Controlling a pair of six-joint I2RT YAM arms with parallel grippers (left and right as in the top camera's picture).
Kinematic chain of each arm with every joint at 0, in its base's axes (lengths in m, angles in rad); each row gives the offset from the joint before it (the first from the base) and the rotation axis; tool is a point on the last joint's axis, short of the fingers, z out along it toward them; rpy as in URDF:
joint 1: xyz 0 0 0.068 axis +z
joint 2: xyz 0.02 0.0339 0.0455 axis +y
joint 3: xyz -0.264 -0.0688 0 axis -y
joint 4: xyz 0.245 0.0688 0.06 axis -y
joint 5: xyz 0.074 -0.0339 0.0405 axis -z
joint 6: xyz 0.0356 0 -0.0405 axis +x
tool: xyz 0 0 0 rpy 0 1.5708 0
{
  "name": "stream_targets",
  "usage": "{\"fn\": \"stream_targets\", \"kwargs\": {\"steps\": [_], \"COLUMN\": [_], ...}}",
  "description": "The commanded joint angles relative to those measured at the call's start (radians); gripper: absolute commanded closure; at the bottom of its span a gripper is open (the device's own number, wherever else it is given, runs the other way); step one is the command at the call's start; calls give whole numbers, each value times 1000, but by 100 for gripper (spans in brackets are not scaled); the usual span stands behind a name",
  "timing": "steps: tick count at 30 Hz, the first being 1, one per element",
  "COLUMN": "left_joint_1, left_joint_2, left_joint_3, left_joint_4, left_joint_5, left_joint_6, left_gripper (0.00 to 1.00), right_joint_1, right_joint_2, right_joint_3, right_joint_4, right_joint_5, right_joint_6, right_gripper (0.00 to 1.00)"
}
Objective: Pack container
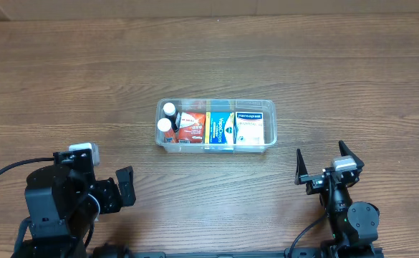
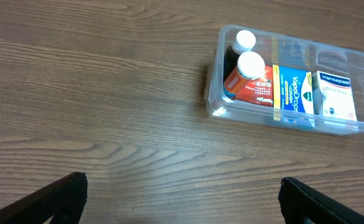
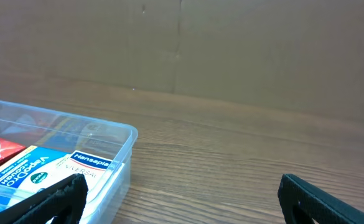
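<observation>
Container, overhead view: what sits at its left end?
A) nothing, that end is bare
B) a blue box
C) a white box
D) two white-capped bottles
D: two white-capped bottles stand at the left end of the container, with the red box next to them toward the middle.

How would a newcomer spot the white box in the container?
On the table sits one clear container. The white box lies at its right-hand end seen from overhead, beside a blue box; only it is white with a dark blue band.
</observation>
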State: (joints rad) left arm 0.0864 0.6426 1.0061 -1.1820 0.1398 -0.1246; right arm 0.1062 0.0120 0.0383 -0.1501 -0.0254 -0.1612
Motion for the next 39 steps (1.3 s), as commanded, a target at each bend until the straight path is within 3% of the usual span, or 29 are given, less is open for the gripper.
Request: {"fn": "stream_targets", "kwargs": {"steps": [1,17,20,25,28,34,36,39], "left_joint_1": [-3,-4,-8,-84,-93,-93,-93,-93], "left_joint_2": [-1,-8,-52,-318,-480,-598,-613,-632], "left_joint_3": [-5,-5,-45,-412,-663,-942,-996,-1001], "left_joint_4": [1,1,-21,340,669,1244,1304,1111], "left_joint_5": [14,14,-39,-43,-43,-46,-66,-64], "left_joint_6": [-13,-13,26,116,118,220,217,163], "left_gripper": [0,0,0,0,0,0,0,0], "right_joint_1": [5,5,5,5,5,5,5,5], "right_joint_2": [-9,-9,-9,-9,-9,-9,-9,-9], "right_joint_3": [-2,-2,-2,-2,-2,-2,-2,-2], "right_joint_4": [7,7,7,7,7,7,6,7], "right_joint_5": [5,5,5,5,5,5,5,5], "right_joint_6": [8,8,8,8,8,8,8,8], "right_gripper": [0,0,0,0,0,0,0,0]}}
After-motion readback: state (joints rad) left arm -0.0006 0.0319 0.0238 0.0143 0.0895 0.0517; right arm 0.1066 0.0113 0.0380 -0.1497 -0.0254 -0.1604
